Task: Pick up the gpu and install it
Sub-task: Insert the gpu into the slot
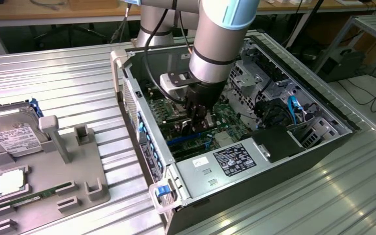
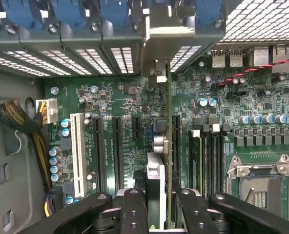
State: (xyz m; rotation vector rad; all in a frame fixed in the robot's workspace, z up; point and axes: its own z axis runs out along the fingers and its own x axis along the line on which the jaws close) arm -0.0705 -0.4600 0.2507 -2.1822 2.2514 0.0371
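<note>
Install step: the gripper (image 2: 162, 202) is clamped on the gpu (image 2: 155, 168), edge-on over the motherboard (image 2: 115, 100) slots. Seating it probably needs dead-straight alignment.

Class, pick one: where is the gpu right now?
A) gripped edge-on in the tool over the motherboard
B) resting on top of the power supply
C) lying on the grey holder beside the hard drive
A: the tool grips the gpu edge-on above the motherboard slots inside the case.

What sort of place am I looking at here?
Likely a robotics lab: a robot arm reaches into an open computer case on a ribbed metal table, a hard drive lying nearby.
</note>
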